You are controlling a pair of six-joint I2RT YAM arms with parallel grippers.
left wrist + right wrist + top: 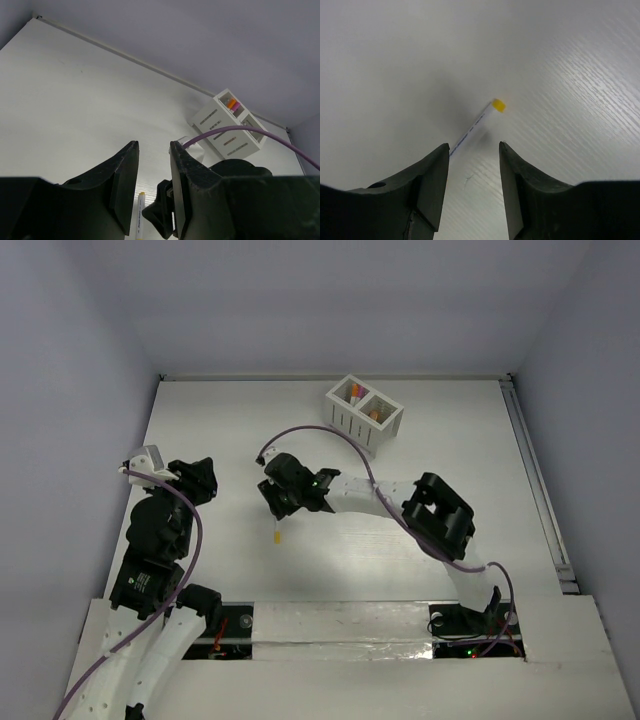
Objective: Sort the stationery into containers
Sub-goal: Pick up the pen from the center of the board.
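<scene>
A thin white pen with a yellow end lies flat on the tabletop, a little left of its middle. The yellow tip points toward the near edge, and the far end is hidden. Near the far edge, right of middle, a white slatted box stands upright and turned at an angle. Its two square compartments show magenta, yellow and orange ends.

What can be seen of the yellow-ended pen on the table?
The yellow-ended pen is a thin white stick with faint print along it and a short yellow cap at one end. It appears to lie flat on the white table under the open right pincer, which hides its other end. Nothing visibly grips it.
</scene>
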